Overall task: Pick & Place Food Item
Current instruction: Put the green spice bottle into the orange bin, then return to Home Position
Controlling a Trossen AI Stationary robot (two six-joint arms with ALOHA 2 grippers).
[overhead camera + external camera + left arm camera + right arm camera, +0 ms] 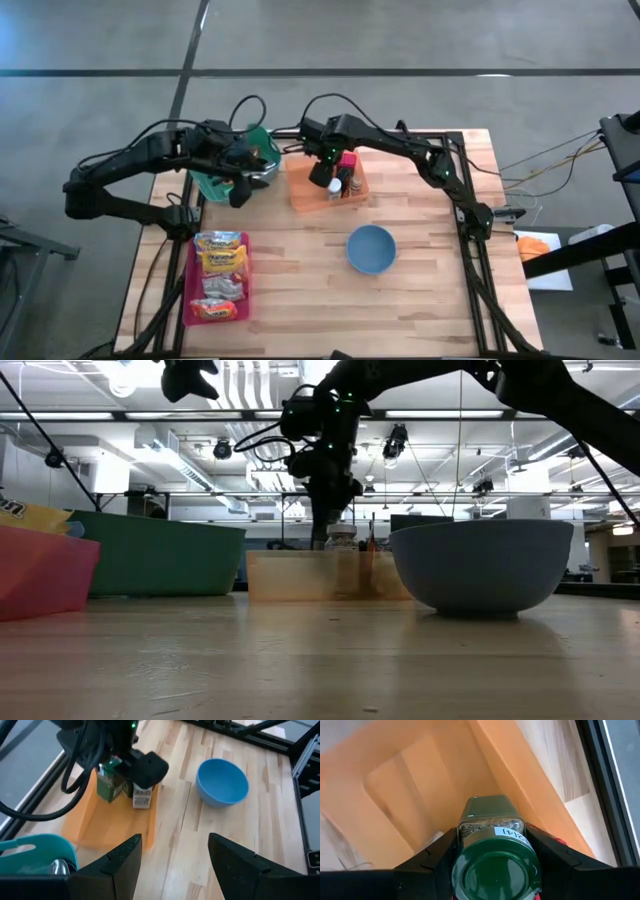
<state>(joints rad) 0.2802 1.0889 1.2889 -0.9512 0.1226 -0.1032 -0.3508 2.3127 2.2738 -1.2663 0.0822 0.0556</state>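
High view. Right gripper (pixel 322 178) is down inside the orange tray (pixel 300 190), which sits near the far edge of the table (pixel 440 300), about mid-width. The tray holds small jars and bottles; the gripper is at the tray's left half, apparently to set down a jar. Left gripper (pixel 240 190) hangs at the near rim of the green bin (pixel 210 185) by the table's far-left corner, waiting, out of the right arm's way. Blue bowl (pixel 371 249) stands alone mid-table, right of centre. Red tray of snack packets (pixel 219 278) lies along the near-left edge, untouched.

Low view. The right arm comes down from above into the orange tray (pixel 300 575), between the green bin (pixel 160 555) and the blue bowl (pixel 480 565). Jar tops show just behind the tray wall; the grip itself is hidden.

Left wrist view. The left gripper's fingers (pixel 120 865) stand well apart with nothing between them, bare table beyond. The right arm's gripper (pixel 145 770) sits over the spice jars in the orange tray (pixel 90 825).

Right wrist view. The green-lidded spice jar (pixel 492 865) stands upright between the right gripper's fingers (pixel 432 857), which sit one at each side of its shoulder, part-closed and apparently touching. The jar's base looks to be in the tray, so I judge this the set-down step, release not yet made.
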